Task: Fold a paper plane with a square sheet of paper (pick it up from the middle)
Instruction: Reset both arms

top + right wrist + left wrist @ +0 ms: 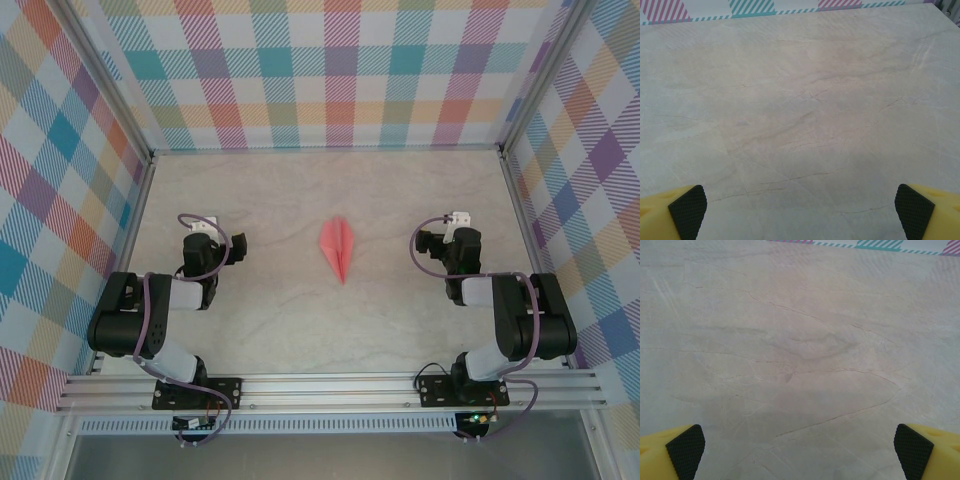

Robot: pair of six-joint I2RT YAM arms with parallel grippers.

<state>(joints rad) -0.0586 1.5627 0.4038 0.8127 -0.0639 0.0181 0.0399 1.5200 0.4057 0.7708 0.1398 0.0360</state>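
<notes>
The salmon-pink paper lies folded into a slim pointed dart, the paper plane point(338, 248). It rests flat in the middle of the table with its tip toward the near edge. My left gripper point(206, 232) sits folded back well to the left of it. My right gripper point(457, 228) sits about as far off on the right. Neither touches the paper. In the left wrist view the left gripper point(800, 452) is open, its black pads point(686, 449) wide apart over bare table. The right gripper point(801, 212) is open as well, its pads point(688, 207) at the frame's corners with nothing between them.
The marble-look tabletop point(300, 320) is fenced by checkered walls point(330, 70) at the back and both sides. An aluminium rail point(330, 388) carrying the arm bases runs along the near edge.
</notes>
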